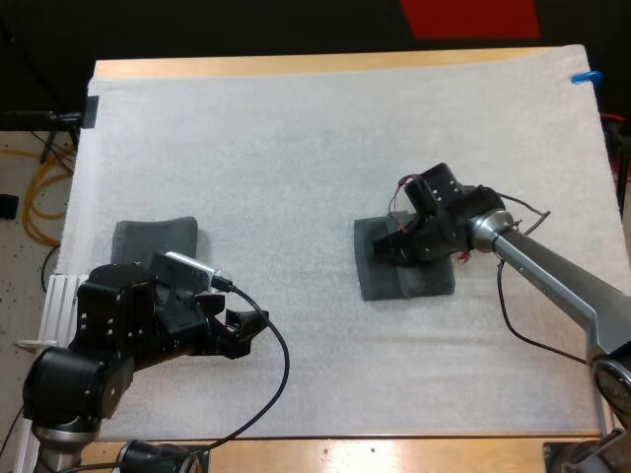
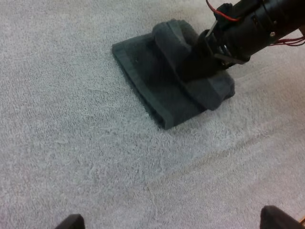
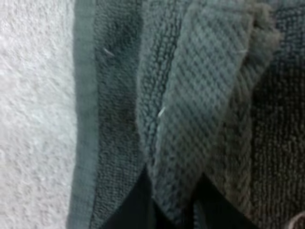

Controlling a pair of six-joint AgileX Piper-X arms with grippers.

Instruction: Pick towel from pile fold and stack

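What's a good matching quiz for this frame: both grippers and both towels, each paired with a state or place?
Things:
1. left gripper
2. right gripper
3. middle towel
4. left towel

States or places:
A. lying flat near the left edge of the mat, with nothing gripping it
B. open, over bare mat
C. mid-mat, one fold raised
D. shut on a towel fold

Pairs: 1-B, 2-D, 3-C, 4-A

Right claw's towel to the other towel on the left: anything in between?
Nothing visible. Bare mat lies between the towel, pinched in the right claw, and the left towel. The left arm overlaps that towel's near edge in the high view and may crowd a placement.
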